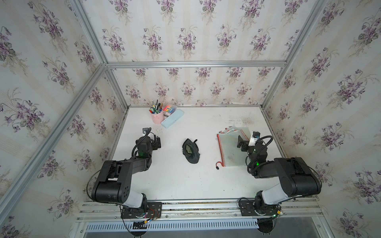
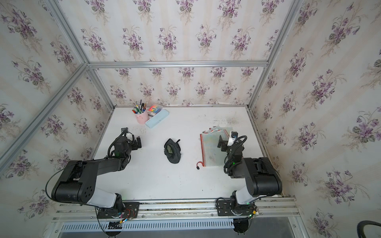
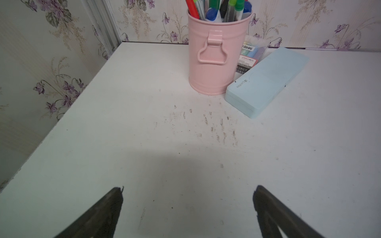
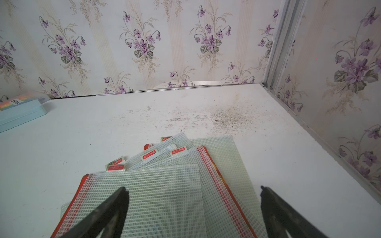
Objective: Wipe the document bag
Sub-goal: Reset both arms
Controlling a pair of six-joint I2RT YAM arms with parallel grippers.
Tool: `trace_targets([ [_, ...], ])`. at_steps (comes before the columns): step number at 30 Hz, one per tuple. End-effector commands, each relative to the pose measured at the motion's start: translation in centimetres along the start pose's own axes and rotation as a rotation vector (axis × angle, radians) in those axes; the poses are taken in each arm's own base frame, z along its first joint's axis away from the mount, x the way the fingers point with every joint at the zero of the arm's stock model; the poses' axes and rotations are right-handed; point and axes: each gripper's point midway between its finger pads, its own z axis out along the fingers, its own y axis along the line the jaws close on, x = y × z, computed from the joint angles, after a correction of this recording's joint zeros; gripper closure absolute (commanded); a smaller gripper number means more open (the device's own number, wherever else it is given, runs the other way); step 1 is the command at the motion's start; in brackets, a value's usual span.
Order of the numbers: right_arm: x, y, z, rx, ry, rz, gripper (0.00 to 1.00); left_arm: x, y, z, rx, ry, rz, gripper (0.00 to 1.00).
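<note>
A stack of translucent mesh document bags with red zipper edges lies on the right side of the white table. My right gripper hovers open over the stack's right side. In the right wrist view the top document bag fills the gap between the spread fingers of the right gripper. A crumpled dark cloth lies at the table's centre, untouched. My left gripper stands open and empty over bare table, left of the cloth.
A pink pen bucket, a light blue pencil case and a marker pack stand at the back left. A red zipper cord trails off the bags' near corner. Wallpapered walls close three sides.
</note>
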Motion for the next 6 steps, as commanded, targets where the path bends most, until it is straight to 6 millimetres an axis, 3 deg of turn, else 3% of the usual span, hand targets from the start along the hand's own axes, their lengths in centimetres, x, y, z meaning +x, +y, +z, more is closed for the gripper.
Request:
trace_targets([
  [1,-0.79,0.09,0.29,-0.011,-0.026,-0.011,0.0,-0.98,-0.09,0.04,0.002,-0.034,0.0,0.0],
  [6,-1.04,0.03,-0.05,-0.009,-0.04,-0.01,0.0,-1.07,-0.06,-0.07,0.002,-0.038,-0.001,0.0],
])
